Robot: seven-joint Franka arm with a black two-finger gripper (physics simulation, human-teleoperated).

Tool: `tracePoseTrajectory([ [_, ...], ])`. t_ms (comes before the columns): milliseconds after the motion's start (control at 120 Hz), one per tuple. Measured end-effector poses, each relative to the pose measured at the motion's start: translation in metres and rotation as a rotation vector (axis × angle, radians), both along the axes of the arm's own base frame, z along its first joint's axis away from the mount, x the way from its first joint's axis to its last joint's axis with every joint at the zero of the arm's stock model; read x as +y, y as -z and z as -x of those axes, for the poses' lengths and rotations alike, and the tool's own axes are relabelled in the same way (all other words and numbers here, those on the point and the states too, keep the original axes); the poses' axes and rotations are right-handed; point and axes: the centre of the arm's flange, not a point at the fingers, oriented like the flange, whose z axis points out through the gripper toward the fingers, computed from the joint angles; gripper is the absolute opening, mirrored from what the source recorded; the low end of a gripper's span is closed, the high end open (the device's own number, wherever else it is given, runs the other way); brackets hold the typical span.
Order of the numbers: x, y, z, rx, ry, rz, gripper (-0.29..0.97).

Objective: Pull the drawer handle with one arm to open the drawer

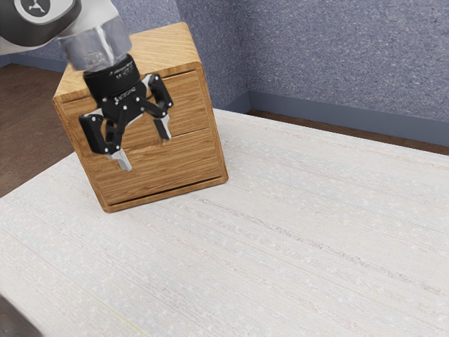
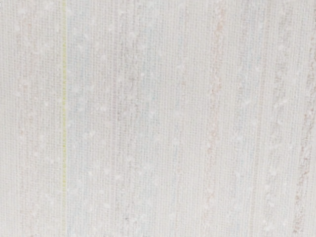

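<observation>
My claw point(image 1: 144, 146) wide open, nothing held, hangs in front of drawer point(image 1: 186, 105) face, top of wood cabinet point(image 1: 168, 175). Cabinet stands on desk point(image 1: 316, 232), ext. view's upper left. Contact w/ drawer: can't tell.

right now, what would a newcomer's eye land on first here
The wooden drawer cabinet stands out, sitting at the exterior view's upper left on the pale white table. Next is the black gripper, hanging in front of the cabinet's face with its fingers spread open and nothing between them.
</observation>
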Motion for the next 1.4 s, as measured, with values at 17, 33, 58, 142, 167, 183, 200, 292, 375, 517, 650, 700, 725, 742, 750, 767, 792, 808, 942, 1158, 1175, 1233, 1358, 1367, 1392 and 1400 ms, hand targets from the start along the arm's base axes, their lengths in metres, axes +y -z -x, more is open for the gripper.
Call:
tracePoseTrajectory([
  [17,0.000,-0.001,-0.001,-0.004,-0.027,0.000,0.66],
  [33,0.001,-0.001,-0.001,-0.007,-0.054,0.001,0.66],
  [58,0.001,-0.002,-0.002,-0.011,-0.093,0.003,0.66],
  [142,0.000,-0.004,-0.004,-0.019,-0.205,0.006,0.66],
  [167,0.000,-0.006,-0.004,-0.024,-0.236,0.007,0.66],
  [183,-0.001,-0.012,-0.003,-0.038,-0.259,0.002,0.66],
  [200,-0.003,-0.022,0.001,-0.060,-0.284,-0.010,0.66],
  [292,-0.030,-0.089,0.024,-0.218,-0.344,-0.091,0.66],
  [375,-0.015,-0.074,0.016,-0.189,-0.397,-0.108,0.66],
  [517,0.007,-0.067,0.013,-0.185,-0.437,-0.209,0.66],
  [650,0.078,-0.049,0.014,-0.171,-0.567,-0.308,0.66],
  [700,0.098,-0.043,0.026,-0.170,-0.677,-0.362,0.66],
  [725,0.102,-0.040,0.031,-0.172,-0.737,-0.389,0.65],
  [742,0.104,-0.036,0.032,-0.173,-0.765,-0.398,0.65],
  [750,0.104,-0.034,0.032,-0.174,-0.774,-0.401,0.65],
  [767,0.101,-0.030,0.030,-0.176,-0.783,-0.402,0.65],
  [792,0.095,-0.025,0.025,-0.182,-0.785,-0.400,0.65],
  [808,0.090,-0.023,0.021,-0.189,-0.784,-0.403,0.65],
  [942,0.052,-0.005,-0.014,-0.280,-0.799,-0.363,0.65],
  [1158,0.073,0.027,-0.045,-0.355,-0.864,-0.223,0.65],
  [1175,0.073,0.029,-0.046,-0.357,-0.866,-0.214,0.65],
  [1233,0.069,0.037,-0.053,-0.361,-0.863,-0.202,0.65],
  [1358,0.071,0.045,-0.059,-0.368,-0.862,-0.212,0.65],
  [1367,0.073,0.044,-0.059,-0.370,-0.863,-0.214,0.65],
  [1392,0.078,0.043,-0.059,-0.374,-0.868,-0.215,0.65],
  [1400,0.081,0.043,-0.059,-0.375,-0.870,-0.216,0.65],
])
